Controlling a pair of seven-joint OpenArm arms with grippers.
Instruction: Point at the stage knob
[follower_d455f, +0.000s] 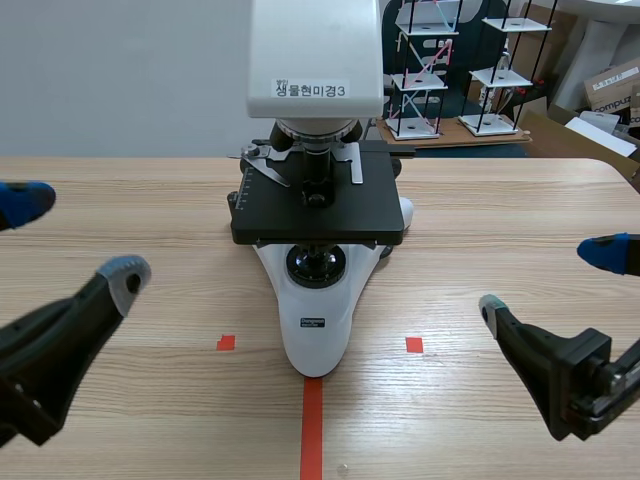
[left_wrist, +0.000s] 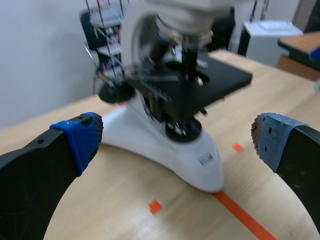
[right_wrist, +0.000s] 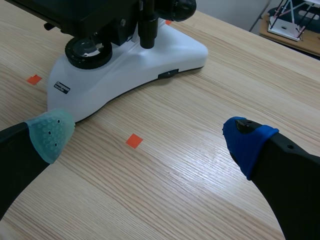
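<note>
A white microscope (follower_d455f: 315, 330) with a black stage (follower_d455f: 318, 205) stands at the table's middle. In the right wrist view its stage knob (right_wrist: 148, 25) hangs as a black rod under the stage, beside the larger black focus knob (right_wrist: 180, 6). My right gripper (follower_d455f: 548, 280) is open, low at the right, a good way short of the base (right_wrist: 150, 60); nothing lies between its fingers (right_wrist: 50, 132). My left gripper (follower_d455f: 75, 238) is open at the left, facing the microscope (left_wrist: 170, 145) from its other side, also apart from it.
A label with printed text (follower_d455f: 311, 89) sits on the microscope head. Orange-red tape marks (follower_d455f: 312, 430) lie on the wooden table (follower_d455f: 500, 200). White racks (follower_d455f: 420, 80) and cardboard boxes (follower_d455f: 615, 90) stand beyond the table's far edge.
</note>
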